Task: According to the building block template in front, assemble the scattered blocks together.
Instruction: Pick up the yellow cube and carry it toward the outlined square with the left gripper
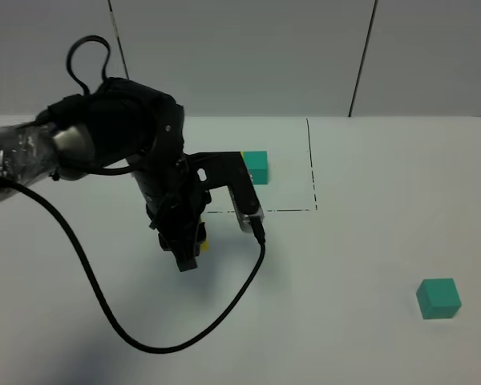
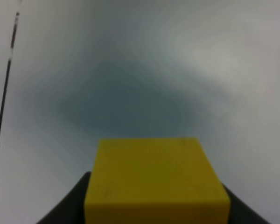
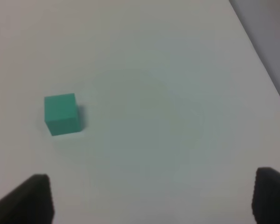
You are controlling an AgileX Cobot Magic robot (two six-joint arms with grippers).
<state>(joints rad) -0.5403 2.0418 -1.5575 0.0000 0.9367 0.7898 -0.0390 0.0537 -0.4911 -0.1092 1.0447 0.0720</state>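
My left gripper hangs low over the table left of centre, shut on the yellow cube. In the left wrist view that yellow cube fills the space between the dark fingers. The template's teal cube sits behind the arm inside a thin black drawn frame; only a sliver of its yellow half shows. The loose teal cube lies at the front right. In the right wrist view the teal cube lies ahead of my open, empty right gripper. The right arm is out of the exterior view.
A black cable loops from the left arm across the table's front left. A grey wall runs behind the white table. The table's edge shows in the right wrist view.
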